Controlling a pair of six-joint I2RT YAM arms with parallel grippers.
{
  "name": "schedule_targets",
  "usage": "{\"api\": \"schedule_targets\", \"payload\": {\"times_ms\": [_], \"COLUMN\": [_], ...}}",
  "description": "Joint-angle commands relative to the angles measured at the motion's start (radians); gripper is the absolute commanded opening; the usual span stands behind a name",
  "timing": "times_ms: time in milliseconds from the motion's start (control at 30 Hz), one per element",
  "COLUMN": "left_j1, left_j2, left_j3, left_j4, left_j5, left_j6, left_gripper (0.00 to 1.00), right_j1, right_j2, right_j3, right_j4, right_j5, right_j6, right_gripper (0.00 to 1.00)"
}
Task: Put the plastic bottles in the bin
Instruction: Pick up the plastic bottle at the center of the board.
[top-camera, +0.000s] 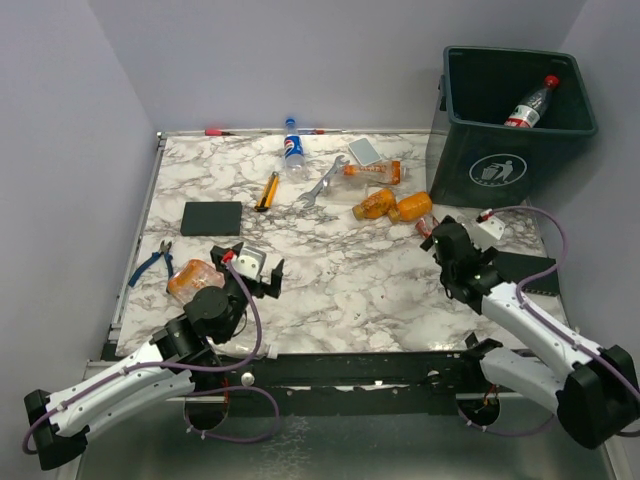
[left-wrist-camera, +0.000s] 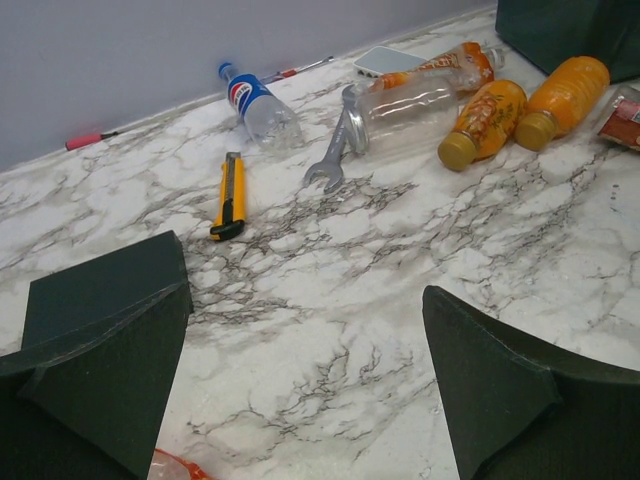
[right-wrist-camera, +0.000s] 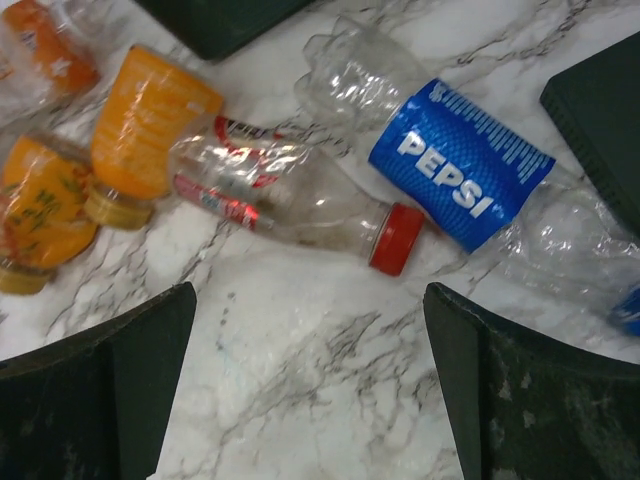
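Observation:
The dark green bin (top-camera: 515, 110) stands at the far right with a red-capped bottle (top-camera: 530, 103) inside. On the table lie a Pepsi bottle (top-camera: 293, 150), a clear orange-labelled bottle (top-camera: 372, 172) and two orange bottles (top-camera: 375, 205) (top-camera: 412, 207). A crushed orange bottle (top-camera: 190, 277) lies beside my left gripper (top-camera: 255, 268), which is open and empty (left-wrist-camera: 305, 390). My right gripper (top-camera: 440, 240) is open and empty (right-wrist-camera: 310, 390), just short of a clear red-capped bottle (right-wrist-camera: 290, 195) and a second Pepsi bottle (right-wrist-camera: 460, 175). The arm hides these two in the top view.
A silver wrench (top-camera: 320, 182), a yellow-handled cutter (top-camera: 267, 190), a black pad (top-camera: 212, 217), blue pliers (top-camera: 152, 262) and a white card (top-camera: 365, 151) lie on the marble table. A red pen (top-camera: 220, 131) lies at the back edge. Another black pad (top-camera: 525, 268) is by the right arm.

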Motion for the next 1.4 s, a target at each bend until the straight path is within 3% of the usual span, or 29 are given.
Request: {"api": "schedule_targets", "payload": {"times_ms": [0,233,567,900,1133,1367], "left_j1": [0.008,0.008,0.008,0.007,0.008,0.007], "left_j2": [-0.011,-0.101,-0.128,-0.116,-0.105,-0.089], "left_j3": [-0.014,-0.024,-0.033,-0.04,-0.043,-0.044], "left_j4": [0.037,0.037,0.043,0.057,0.064,0.07], "left_j5": [0.059,0.055,0.073,0.097,0.101,0.11], "left_j6": [0.003,0.009,0.014,0.014,0.015,0.017], "left_gripper": [0.99,0.99,0.99,0.99,0.99,0.99], "right_j1": [-0.134,-0.166,-0.169,-0.135,-0.101,-0.101], "right_j2": [0.117,0.229,0.407,0.39,0.289,0.467], "right_j3": [0.026,0.001,-0.003,-0.056,-0.046,0.067], "right_j4": [0.171,0.413,0.492,0.471,0.329,0.255], "right_j5": [-0.09,-0.161,-0.234,-0.529,-0.444,-0.439], "right_j6": [-0.08,-0.149,-0.148,-0.034,-0.086,-0.162], "right_gripper": [1.0,0.97,0.96,0.86,0.93,0.96]}}
